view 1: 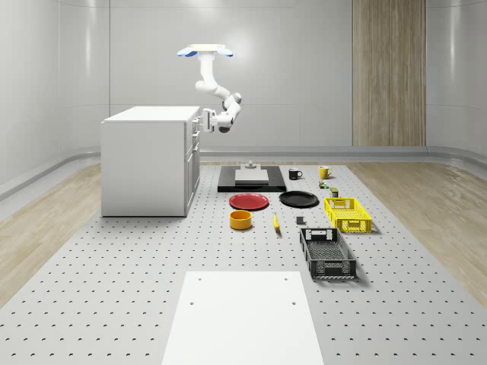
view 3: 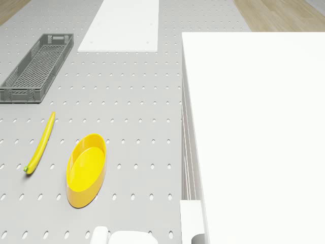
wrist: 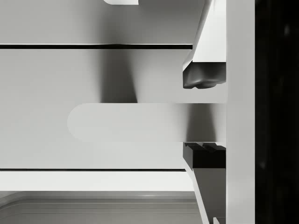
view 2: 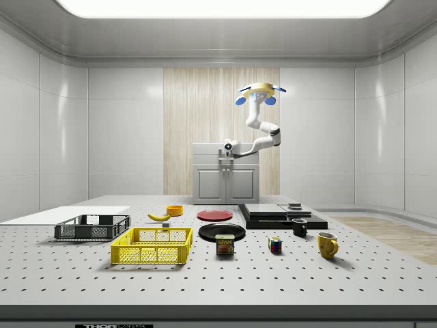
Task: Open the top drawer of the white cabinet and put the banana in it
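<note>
The cabinet [view 1: 144,161] stands at the whole-scene view's left of the table [view 1: 114,289], its drawer fronts turned toward the rest of the objects. The drone [view 1: 206,52] is seen hovering in the air just beyond the cabinet's front edge and above its top. That position lets the arm [view 1: 217,95] be bent down and back so that the gripper [view 1: 206,119] meets the top drawer [view 1: 193,125] face-on.

In the wrist view the drawer front [wrist: 93,79] is seen very close, and its handle [wrist: 126,122] lies between the two fingers. One pad [wrist: 203,77] is just at one side of the handle and the other at the opposite side. The fingers are thus set narrowly about the handle; whether it is already pinched cannot be told. A grasp at the handle's end is judged to be in preparation for a pull.

The drawer appears closed or nearly so, so the opening step is judged not yet done.

The banana [view 3: 40,144] lies flat on the table, just beside the yellow bowl [view 3: 87,169], well apart from the gripper and in front of the cabinet. It is left there untouched until the drawer is out.
</note>
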Motion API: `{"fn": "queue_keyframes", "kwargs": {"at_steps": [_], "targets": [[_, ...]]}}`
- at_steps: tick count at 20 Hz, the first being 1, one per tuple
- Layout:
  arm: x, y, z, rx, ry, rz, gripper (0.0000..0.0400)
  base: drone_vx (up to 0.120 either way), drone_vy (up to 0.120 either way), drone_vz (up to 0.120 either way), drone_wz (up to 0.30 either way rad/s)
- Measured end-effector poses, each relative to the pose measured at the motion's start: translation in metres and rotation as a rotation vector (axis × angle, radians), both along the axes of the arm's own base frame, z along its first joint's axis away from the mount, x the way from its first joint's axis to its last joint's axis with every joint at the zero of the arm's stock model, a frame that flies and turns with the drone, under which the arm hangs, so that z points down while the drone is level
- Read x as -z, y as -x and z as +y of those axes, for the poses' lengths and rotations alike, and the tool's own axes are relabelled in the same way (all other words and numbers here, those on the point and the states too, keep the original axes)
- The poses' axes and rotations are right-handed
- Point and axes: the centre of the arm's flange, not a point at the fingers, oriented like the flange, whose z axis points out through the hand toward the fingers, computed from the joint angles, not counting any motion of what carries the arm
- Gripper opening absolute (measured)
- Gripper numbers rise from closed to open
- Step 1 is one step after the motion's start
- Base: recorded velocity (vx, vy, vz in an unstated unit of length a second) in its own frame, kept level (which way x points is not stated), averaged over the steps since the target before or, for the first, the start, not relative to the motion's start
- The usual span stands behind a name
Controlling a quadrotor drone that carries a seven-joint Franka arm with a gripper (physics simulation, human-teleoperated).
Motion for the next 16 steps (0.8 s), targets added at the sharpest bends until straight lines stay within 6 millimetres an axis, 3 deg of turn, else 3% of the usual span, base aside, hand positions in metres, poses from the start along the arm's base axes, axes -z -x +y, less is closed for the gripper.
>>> {"fn": "queue_keyframes", "kwargs": {"at_steps": [3, 4, 9, 10, 13, 16], "targets": [[-0.001, 0.001, 0.000, 0.000, 0.007, -0.005, 0.0152, 0.000, 0.000, 0.000, 0.000], [-0.005, 0.003, -0.001, 0.000, 0.015, 0.034, 0.0185, 0.000, 0.000, 0.000, 0.000], [-0.002, 0.001, -0.005, 0.001, 0.013, 0.009, 0.0155, 0.000, 0.000, 0.000, 0.000], [-0.007, 0.004, -0.007, 0.002, 0.025, 0.032, 0.0200, 0.000, 0.000, 0.000, 0.000], [-0.001, 0.001, -0.011, 0.000, 0.013, -0.012, 0.0150, 0.000, 0.000, 0.000, 0.000], [0.000, 0.000, -0.015, 0.000, 0.011, 0.001, 0.0143, 0.000, 0.000, 0.000, 0.000]]}}
